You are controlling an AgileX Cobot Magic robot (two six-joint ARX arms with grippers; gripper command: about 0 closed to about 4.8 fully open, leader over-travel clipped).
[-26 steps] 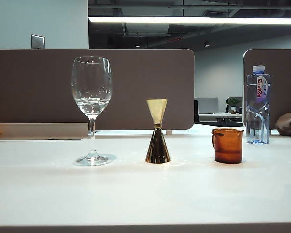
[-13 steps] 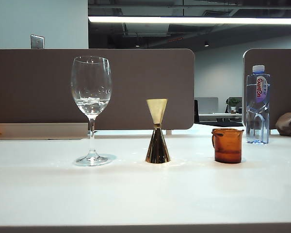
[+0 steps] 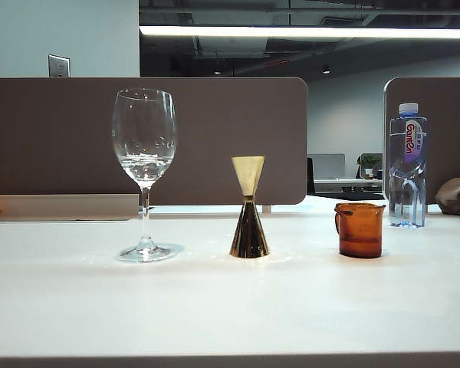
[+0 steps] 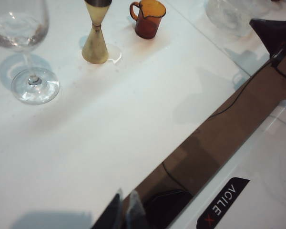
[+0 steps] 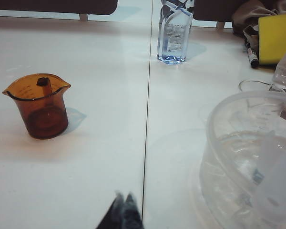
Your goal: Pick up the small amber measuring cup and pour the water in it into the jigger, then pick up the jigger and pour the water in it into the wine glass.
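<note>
Approach comes first: take the small amber measuring cup (image 3: 360, 229) by its sides, level, lip toward the jigger (image 3: 249, 207). Cup stands upright right of the jigger; wine glass (image 3: 144, 172) stands left, holding a little water. Left gripper (image 4: 125, 213) and right gripper (image 5: 125, 210) are closed, empty, well short of the jigger.

Water bottle (image 3: 407, 165), exterior view: label is reading "GanCn", red letters running vertically. Left wrist view: black plate (image 4: 222, 209) on the robot's white base is showing "AGILE X".
</note>
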